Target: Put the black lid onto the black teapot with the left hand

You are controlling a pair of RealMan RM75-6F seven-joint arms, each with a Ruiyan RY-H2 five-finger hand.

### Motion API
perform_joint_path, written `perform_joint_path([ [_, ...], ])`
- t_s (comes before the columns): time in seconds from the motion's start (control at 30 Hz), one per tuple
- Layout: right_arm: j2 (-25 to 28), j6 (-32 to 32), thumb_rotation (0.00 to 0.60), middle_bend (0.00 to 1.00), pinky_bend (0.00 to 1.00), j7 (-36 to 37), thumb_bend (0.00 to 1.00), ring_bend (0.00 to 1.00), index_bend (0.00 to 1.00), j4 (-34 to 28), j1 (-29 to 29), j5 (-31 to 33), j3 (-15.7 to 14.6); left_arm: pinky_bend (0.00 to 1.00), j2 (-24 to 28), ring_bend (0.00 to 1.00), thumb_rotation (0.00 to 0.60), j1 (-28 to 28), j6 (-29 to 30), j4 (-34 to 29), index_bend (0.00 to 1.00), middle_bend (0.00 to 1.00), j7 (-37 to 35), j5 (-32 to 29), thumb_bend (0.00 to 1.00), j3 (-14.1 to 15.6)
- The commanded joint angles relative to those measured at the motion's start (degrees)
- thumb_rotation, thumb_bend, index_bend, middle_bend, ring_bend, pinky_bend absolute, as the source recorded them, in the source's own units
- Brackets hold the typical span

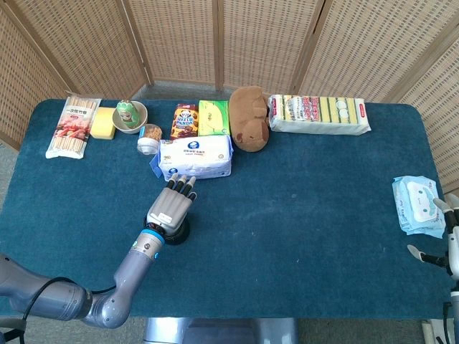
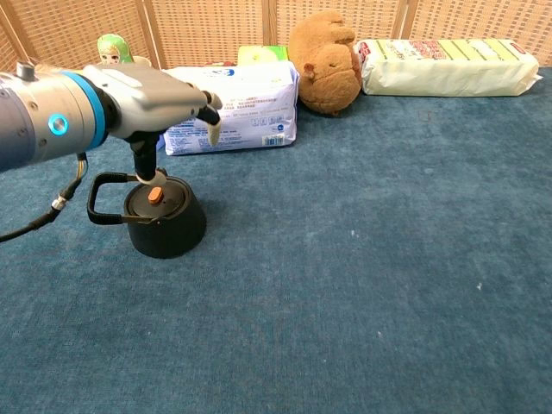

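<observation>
Lid [image 2: 155, 197] seated flat on the upright teapot [image 2: 163, 222].
Your left hand [image 2: 147, 90] hovers above it, fingers spread, empty; the teapot's handle points left in the chest view.

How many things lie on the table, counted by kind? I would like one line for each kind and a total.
Teapot with lid: 1, black teapot, black lid
Soft toys: 1, brown plush
Figurines: 1, green figure in a bowl
Bowls: 1
Tissue or wipe packs: 2
Sponges: 2, single, pack
Chopstick packs: 1
Boxes or packets: 2
Small jars: 1
Total: 12
</observation>
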Motion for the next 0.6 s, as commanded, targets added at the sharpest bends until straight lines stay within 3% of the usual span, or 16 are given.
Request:
perform_joint_path([
  [0.03,0.0,0.01,0.6,0.01,0.0,0.02,0.06,0.0,0.13,0.0,0.0,-0.05,-0.02,0.05,1.13,0.0,0.6,0.54,0.57,-1.03,0.22,0.0,-1.2,1.09,0.25,-0.54],
  [0.2,-0.12,-0.02,0.6,0.01,0.0,-0.2,0.06,0.0,0.13,0.14,0.07,-0.07,-0.06,0.05,4.18,0.0,0.6,2.12,1.93,-3.77,0.0,0.0,-3.79,3.89,0.22,-0.78],
  [0.33,-0.29,0.42,0.6,0.01,0.0,-0.5,0.06,0.0,0.13,0.24,0.02,-0.24,-0.02,0.05,7.73,0.0,0.6,4.13,3.36,-6.69,0.0,0.0,-6.11,6.97,0.17,-0.08],
  [0.6,-0.94,2.41,0.6,0.01,0.0,-1.47,0.06,0.0,0.13,0.52,-0.29,-1.17,0.15,0.05,17.56,0.0,0.6,13.21,8.82,-12.14,0.0,0.0,-16.3,22.84,0.14,5.53],
])
